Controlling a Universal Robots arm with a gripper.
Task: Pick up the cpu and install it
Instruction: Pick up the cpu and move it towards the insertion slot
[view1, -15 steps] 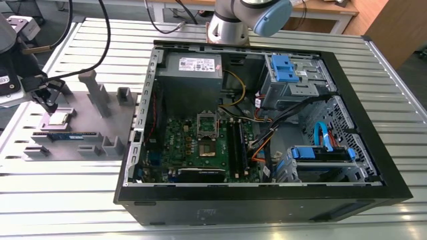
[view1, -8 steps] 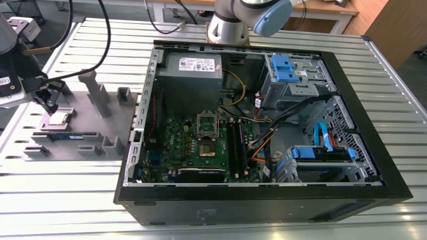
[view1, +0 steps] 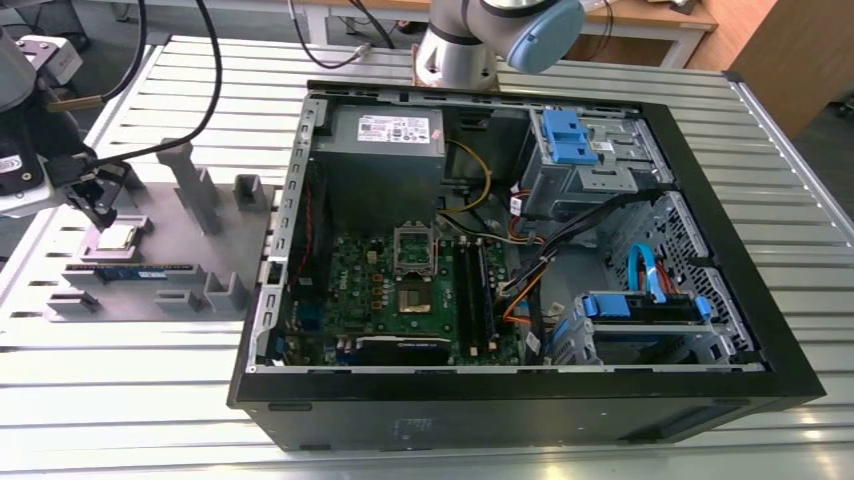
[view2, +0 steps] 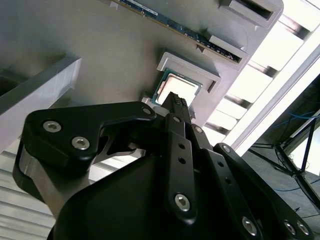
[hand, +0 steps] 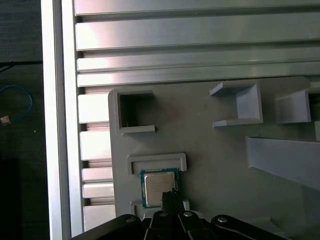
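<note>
Nearest in the exterior view, the slatted metal worktop (view1: 120, 400) carries an open computer case (view1: 534, 405) lying on its side, its black near wall toward the camera. Inside it, the green motherboard (view1: 387, 300) lies flat on the case floor, with blue drive brackets (view1: 641, 310) to the exterior view's right of it.

To the exterior view's left of the case lies a grey fixture plate (view1: 174, 240) with raised holders. Along its near part rests a long blue-green memory stick (view1: 131, 270), held between small grey blocks; its edge also crosses the second wrist view (view2: 165, 22).

Just beyond the stick, the cpu (view1: 115, 237) sits flat in its own shallow nest on the plate, silvery top up, with low grey walls at its edges. Both wrist views show it there, seated and level (view2: 182, 85) (hand: 157, 182).

My hand (view1: 96, 208) hangs directly over the cpu, pointing down at it. My fingers are drawn together and hold nothing. In both wrist views my dark fingertips cover one edge of the chip (view2: 178, 102) (hand: 170, 197), and from these angles I cannot tell whether they touch the metal or stand just above it.

Farther back, a grey power supply (view1: 380, 135) fills the far corner of the case, and another blue bracket (view1: 567, 135) sits to the exterior view's right of it. Beyond the case's far wall, the base of my arm (view1: 467, 50) stands on the worktop.
</note>
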